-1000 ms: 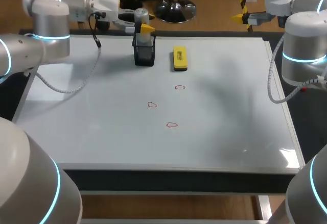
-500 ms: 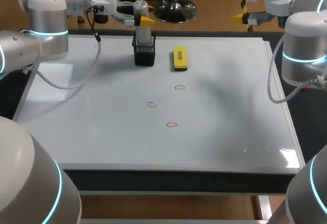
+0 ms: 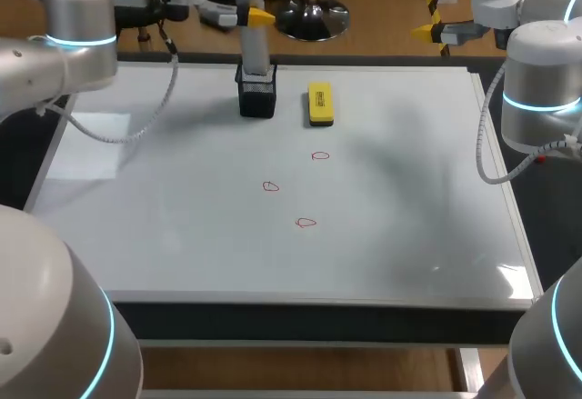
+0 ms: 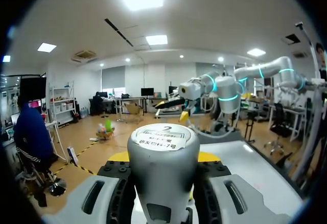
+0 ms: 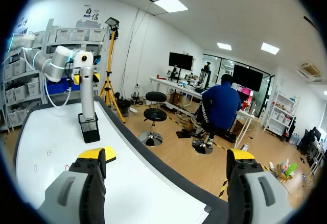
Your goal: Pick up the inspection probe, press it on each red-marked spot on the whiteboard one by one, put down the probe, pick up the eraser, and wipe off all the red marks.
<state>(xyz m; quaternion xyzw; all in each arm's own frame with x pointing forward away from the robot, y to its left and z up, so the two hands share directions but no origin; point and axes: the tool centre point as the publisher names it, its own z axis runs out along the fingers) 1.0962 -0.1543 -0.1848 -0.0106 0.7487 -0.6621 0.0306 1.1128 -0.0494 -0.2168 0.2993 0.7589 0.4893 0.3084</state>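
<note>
So that the grey cylindrical probe point(image 3: 254, 49) standing in the black mesh holder point(image 3: 257, 97) at twelve o'clock of the whiteboard point(image 3: 182, 235) lifts out straight, my left hand point(image 3: 244, 15) clamps its top, with my right hand point(image 5: 168, 155) spread apart.

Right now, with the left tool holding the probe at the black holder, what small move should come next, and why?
Probably a short lift straight up. The left tool is shut on the probe, whose lower end appears to sit inside the black holder, so a sideways move toward the red marks could catch or tip the holder.
</note>
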